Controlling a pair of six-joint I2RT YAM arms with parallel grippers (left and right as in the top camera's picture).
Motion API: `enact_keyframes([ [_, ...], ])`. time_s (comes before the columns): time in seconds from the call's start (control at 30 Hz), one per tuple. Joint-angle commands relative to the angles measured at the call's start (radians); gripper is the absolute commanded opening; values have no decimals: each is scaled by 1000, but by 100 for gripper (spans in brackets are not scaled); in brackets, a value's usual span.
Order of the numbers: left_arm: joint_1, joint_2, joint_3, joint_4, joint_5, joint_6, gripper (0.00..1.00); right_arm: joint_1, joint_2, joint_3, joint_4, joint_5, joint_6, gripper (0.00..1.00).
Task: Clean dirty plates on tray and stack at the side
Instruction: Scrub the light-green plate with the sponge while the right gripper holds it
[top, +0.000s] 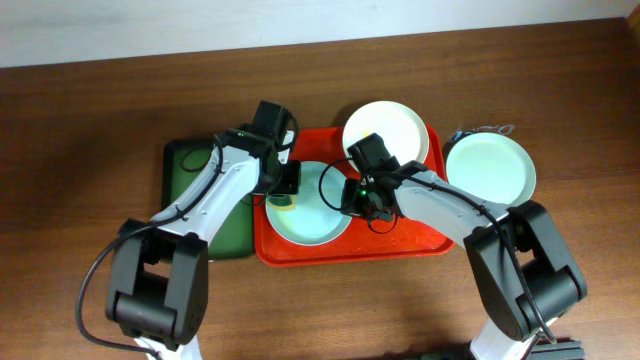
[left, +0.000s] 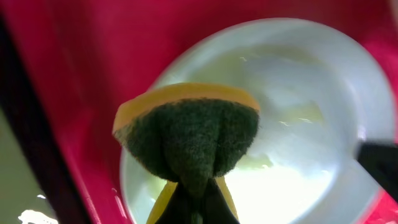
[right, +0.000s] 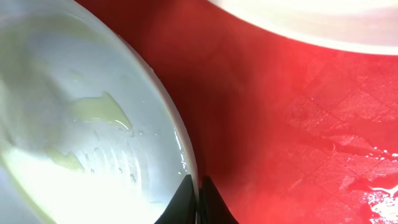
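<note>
Red tray (top: 400, 246) floor lies open beside mint plate (top: 310, 215).

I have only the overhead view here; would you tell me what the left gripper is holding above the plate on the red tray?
Observer: The left gripper pinches a folded sponge, yellow with a green scouring face, just above the mint plate.
Operator: Thank you. Is that plate dirty?
Observer: Yes, the right wrist view shows a yellowish smear on its surface.
Operator: And is the plate being held?
Observer: The right gripper appears to have its jaws closed on the plate's rim, and the tray beside it is wet.
</note>
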Motion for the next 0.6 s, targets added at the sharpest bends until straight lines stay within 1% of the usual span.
enact_keyframes([
  [0.0,-9,-16,-97,57,-68,-3,0,7,11,-4,2,9,5,4],
  [0.1,-40,-15,-183,119,-10,-3,0,7,11,-4,3,9,5,4],
  [0.2,-64,-15,-210,125,77,-6,0,7,11,-4,2,9,5,4],
  [0.23,-72,-16,-209,119,154,-6,0,7,11,-4,2,9,5,4],
  [0.3,-83,-18,-187,123,356,-6,0,7,11,-4,2,9,5,4],
  [0.37,-80,-29,-129,117,427,-6,0,7,11,-4,2,9,5,4],
  [0.4,-76,-40,-103,108,418,-5,0,7,11,-4,2,9,5,4],
  [0.43,-67,-58,-68,85,376,-5,0,7,11,-4,2,9,5,4],
  [0.47,-45,-88,-16,39,276,-5,0,7,11,-4,2,9,5,4],
  [0.57,11,-148,71,-65,66,-5,0,7,11,-4,2,9,5,4],
])
